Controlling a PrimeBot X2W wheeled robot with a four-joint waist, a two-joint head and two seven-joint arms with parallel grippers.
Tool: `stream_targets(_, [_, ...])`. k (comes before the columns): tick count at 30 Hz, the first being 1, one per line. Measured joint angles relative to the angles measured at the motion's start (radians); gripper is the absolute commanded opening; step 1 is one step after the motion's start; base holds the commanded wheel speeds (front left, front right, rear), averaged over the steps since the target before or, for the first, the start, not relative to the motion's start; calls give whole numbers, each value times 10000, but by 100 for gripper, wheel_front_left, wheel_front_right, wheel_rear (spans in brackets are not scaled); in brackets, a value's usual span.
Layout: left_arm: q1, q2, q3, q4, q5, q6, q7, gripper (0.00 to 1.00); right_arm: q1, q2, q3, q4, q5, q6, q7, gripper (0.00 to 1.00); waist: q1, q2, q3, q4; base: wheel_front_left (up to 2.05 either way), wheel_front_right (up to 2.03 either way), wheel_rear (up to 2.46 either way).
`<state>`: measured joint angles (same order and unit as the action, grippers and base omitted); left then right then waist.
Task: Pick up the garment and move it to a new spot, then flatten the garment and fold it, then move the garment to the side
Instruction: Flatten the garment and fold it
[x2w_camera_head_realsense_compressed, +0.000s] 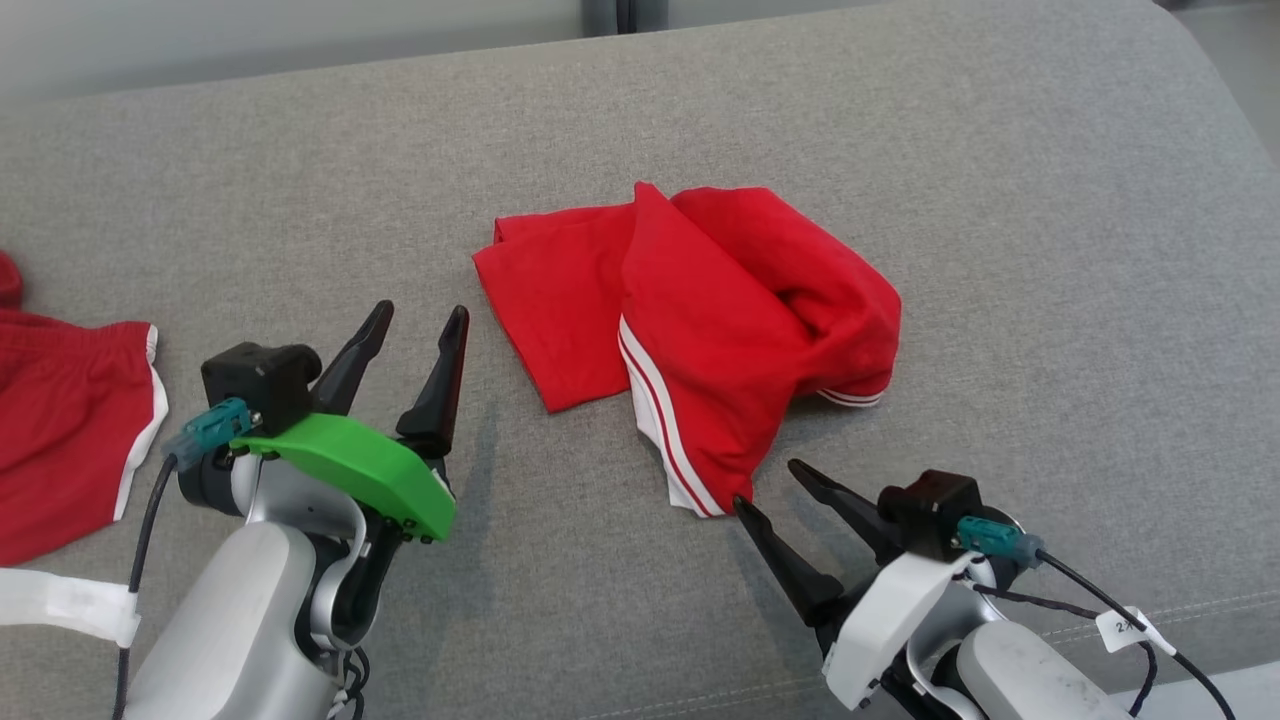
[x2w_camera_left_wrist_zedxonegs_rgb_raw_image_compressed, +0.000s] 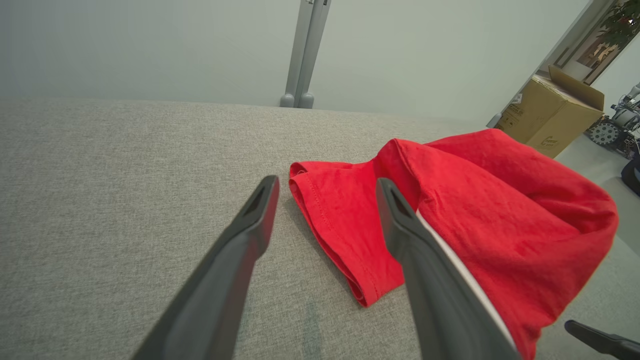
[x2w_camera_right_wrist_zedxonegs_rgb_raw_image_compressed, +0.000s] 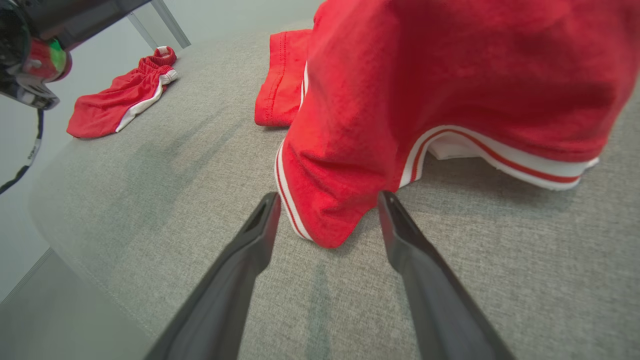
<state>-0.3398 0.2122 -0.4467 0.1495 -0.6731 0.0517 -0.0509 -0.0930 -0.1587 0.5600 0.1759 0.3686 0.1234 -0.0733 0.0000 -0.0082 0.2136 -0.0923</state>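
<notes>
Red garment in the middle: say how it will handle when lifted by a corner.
The red garment lies in soft humps and folds, so it will probably droop and unfold when lifted. It looks thin, likely light. On the grey cushion, a push would probably bunch it rather than slide it.

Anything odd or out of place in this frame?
The red garment lies crumpled, one side humped up rather than flat, on the grey cushion. A second red garment lies at the far left. Nothing damaged.

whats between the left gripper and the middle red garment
Only bare grey cushion lies between the left gripper and the red garment, seen in the head view.
</notes>
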Motion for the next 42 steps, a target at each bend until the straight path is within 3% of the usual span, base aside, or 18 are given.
stream_targets(18, [-1850, -12, -230, 1864, -117, -395, 1455, 100, -1575, 364, 665, 1417, 395, 2, 506, 100, 0, 0, 1004, -70, 0, 0, 0])
stream_targets(19, [-1945, -27, -213, 1973, -138, -418, 1530, 100, -1666, 372, 694, 1455, 426, 10, 476, 51, 0, 0, 1043, -115, 0, 0, 0])
stream_targets(20, [-2014, -46, -186, 2057, -198, -426, 1580, 100, -1732, 389, 696, 1475, 472, 10, 393, 37, 0, 0, 1084, -163, 0, 0, 0])
stream_targets(21, [-2075, -56, -176, 2161, -199, -431, 1613, 100, -1801, 408, 698, 1496, 489, 10, 318, 0, 0, 0, 1121, -213, 0, 0, 0])
stream_targets(26, [-2255, -81, -36, 2646, -474, -522, 1691, 100, -2139, 617, 533, 1465, 692, 10, -349, 0, 0, 0, 1269, -507, 0, 0, 0])
stream_targets(32, [-2544, -196, -8, 2987, -550, -698, 1664, 100, -2167, 675, -815, 1120, 1730, 10, -1582, 0, 1, 0, 1353, -847, 0, 0, 0])
stream_targets(42, [-2816, -221, 282, 3555, -669, -709, 1599, 100, -2164, 865, -2504, 694, 3939, 8, -1797, 0, 0, 0, 1362, -1197, 0, 0, 0])
